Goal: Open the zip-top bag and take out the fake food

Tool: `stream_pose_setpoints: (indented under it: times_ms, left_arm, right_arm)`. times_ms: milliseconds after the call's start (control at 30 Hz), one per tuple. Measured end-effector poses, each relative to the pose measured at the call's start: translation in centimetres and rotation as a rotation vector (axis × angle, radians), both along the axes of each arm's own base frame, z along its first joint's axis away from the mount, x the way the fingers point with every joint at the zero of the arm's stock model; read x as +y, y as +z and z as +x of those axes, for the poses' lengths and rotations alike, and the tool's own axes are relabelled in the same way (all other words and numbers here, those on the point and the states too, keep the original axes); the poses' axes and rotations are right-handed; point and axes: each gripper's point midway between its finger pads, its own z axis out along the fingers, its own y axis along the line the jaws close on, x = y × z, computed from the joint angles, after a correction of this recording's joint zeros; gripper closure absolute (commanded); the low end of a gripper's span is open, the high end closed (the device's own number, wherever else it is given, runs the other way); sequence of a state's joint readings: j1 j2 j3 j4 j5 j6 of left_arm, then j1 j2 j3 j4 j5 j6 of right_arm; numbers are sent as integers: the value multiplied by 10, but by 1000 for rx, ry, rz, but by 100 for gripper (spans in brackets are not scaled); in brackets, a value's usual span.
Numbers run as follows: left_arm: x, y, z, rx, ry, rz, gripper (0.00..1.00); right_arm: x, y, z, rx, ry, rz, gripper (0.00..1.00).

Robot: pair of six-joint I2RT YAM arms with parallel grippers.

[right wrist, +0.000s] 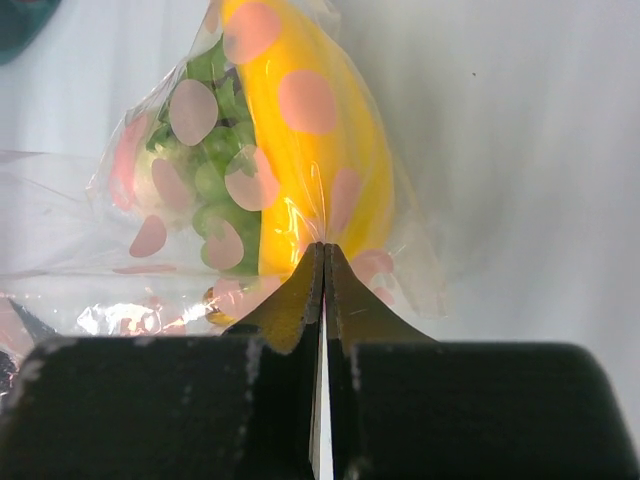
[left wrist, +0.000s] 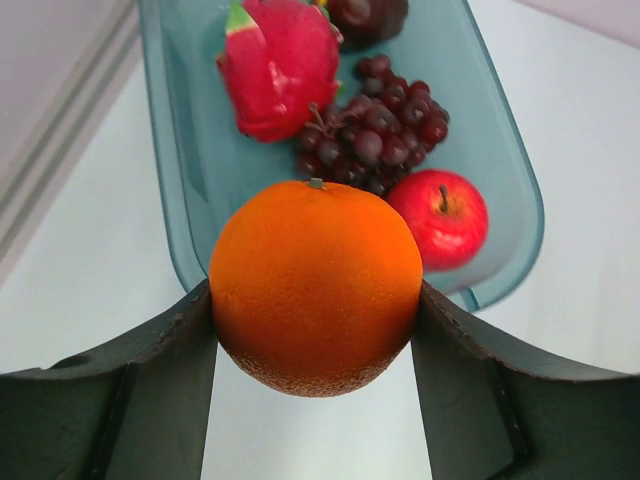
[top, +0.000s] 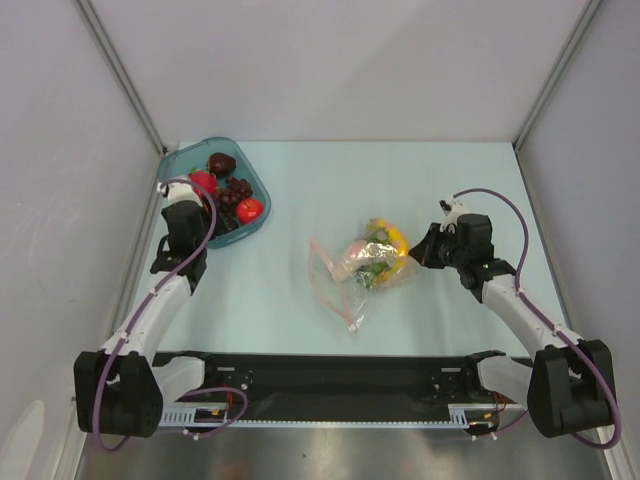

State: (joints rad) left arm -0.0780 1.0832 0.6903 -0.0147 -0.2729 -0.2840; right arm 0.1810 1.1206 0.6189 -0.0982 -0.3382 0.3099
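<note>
Tabletop (top: 330, 190) carries all. Teal tray (left wrist: 180, 150) just ahead of left hand (top: 196, 205). Zip-top bag (top: 345, 270) directly ahead of right hand (right wrist: 322, 270), which is pinched tight on its plastic. Left hand wide, gripping orange (left wrist: 315, 285). Banana (right wrist: 320, 130) and green grapes (right wrist: 215, 180) inside bag.

**Nothing to read out here**

Checking all my views right now, and I can't read a single word, number or brand. The zip-top bag (right wrist: 150, 235) carries a print of plain pink oval spots, with no lettering among them. The orange (left wrist: 315, 285) shows bare pebbled skin, no sticker. Any marking down on the black rail (top: 330, 375) at my bases is too small to make out.
</note>
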Motion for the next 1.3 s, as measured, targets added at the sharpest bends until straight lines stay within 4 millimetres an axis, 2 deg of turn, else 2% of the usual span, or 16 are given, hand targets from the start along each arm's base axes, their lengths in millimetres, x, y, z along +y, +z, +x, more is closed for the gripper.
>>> stream_pose_setpoints:
  times_ms: [167, 267, 300, 367, 433, 467, 567, 767, 933, 1000, 1100, 1233, 1267, 1300]
  left_arm:
    - [15, 4, 13, -1, 69, 31, 98]
    - [19, -3, 21, 29, 93, 43, 66]
    - [19, -6, 23, 38, 97, 45, 61]
    - [21, -12, 25, 56, 105, 50, 43]
    - [22, -15, 25, 65, 113, 54, 32]
    - [23, -16, 26, 66, 117, 56, 16]
    - [26, -17, 29, 65, 127, 57, 4]
    - [27, -19, 33, 72, 131, 65, 0]
    - [24, -14, 33, 60, 110, 75, 4]
    - [15, -5, 32, 39, 83, 83, 6]
    - [-21, 20, 28, -29, -20, 91, 10]
    - [-99, 50, 8, -132, -263, 71, 19]
    - [-115, 52, 2, -147, -317, 62, 29]
    - [-134, 52, -7, -158, -388, 47, 32]
  right_arm:
    - [2, 3, -1, -5, 9, 7, 100]
    - [2, 4, -2, -8, 12, 10, 100]
    - [2, 4, -2, -9, 13, 10, 100]
    - [3, 5, -2, -9, 15, 12, 100]
    - [2, 5, -3, -10, 15, 12, 100]
    - [2, 5, -3, -9, 15, 12, 100]
    - [2, 7, -4, -15, 16, 12, 100]
    - [2, 8, -5, -17, 17, 11, 100]
    - [2, 8, -5, -17, 19, 7, 100]
    - [2, 8, -6, -16, 20, 7, 100]
    - [2, 7, -6, -14, 20, 6, 100]
    - [1, 7, -6, -14, 21, 4, 100]
    - [1, 7, -6, -14, 22, 4, 100]
    - [1, 7, -6, -14, 22, 3, 100]
